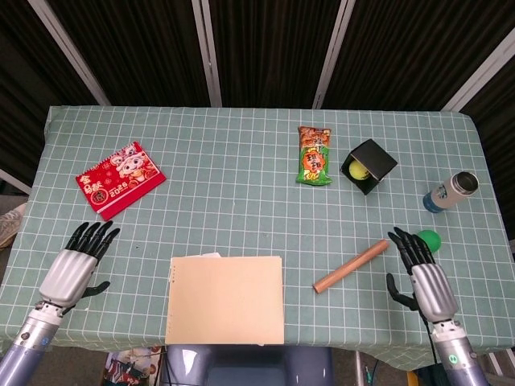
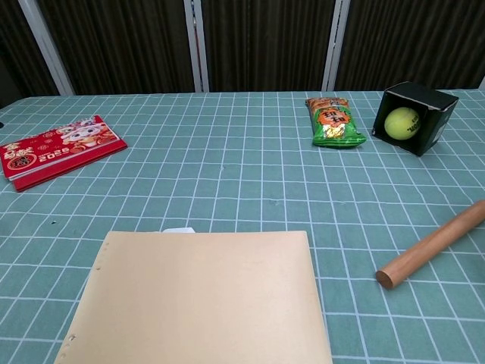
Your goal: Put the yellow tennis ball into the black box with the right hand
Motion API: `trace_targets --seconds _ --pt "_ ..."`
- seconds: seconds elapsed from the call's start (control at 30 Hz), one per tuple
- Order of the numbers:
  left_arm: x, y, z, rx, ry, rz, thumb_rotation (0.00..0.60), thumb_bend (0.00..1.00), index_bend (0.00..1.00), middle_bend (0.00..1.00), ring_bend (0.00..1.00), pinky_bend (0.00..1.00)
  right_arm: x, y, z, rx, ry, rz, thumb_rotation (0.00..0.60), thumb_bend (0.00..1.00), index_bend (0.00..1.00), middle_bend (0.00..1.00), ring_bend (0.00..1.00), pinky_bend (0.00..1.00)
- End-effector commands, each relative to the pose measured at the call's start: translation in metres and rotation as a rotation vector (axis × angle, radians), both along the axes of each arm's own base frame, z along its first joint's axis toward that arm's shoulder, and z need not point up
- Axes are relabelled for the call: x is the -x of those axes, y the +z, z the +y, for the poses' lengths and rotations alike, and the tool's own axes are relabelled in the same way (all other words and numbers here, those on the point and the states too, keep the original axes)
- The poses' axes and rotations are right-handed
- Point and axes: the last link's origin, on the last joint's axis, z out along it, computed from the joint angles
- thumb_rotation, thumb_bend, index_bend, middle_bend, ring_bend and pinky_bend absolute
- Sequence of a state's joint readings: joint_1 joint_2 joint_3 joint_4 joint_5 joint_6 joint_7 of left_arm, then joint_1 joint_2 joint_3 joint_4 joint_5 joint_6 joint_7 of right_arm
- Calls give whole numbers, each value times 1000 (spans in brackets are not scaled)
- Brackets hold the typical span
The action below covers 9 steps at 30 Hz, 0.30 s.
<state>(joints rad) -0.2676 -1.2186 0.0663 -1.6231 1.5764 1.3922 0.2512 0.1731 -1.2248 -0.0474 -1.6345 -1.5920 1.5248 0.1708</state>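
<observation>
The yellow tennis ball (image 2: 402, 122) sits inside the black box (image 2: 434, 104) at the far right. Both the right hand (image 1: 424, 277) and left hand (image 1: 75, 264) are raised above the table near its near edge, fingers spread, holding nothing.

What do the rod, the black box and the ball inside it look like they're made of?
The rod looks like bare wood: matte tan-brown with a paler cut end. The black box seems to be thin matte card or plastic, with sharp flat walls; which one is unclear. The yellow tennis ball in it looks felt-covered: dull, non-glossy yellow-green.
</observation>
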Motion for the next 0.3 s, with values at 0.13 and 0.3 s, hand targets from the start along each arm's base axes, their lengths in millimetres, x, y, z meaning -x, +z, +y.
trace_targets --seconds 0.13,0.3 --pt "1 5 -3 -18 -18 -11 600 78 0 0 0 0 42 22 37 166 -58 313 600 573 0 0 0 0" --pt "1 8 -5 -30 -26 -16 600 78 0 0 0 0 49 26 35 150 -96 317 600 573 0 0 0 0"
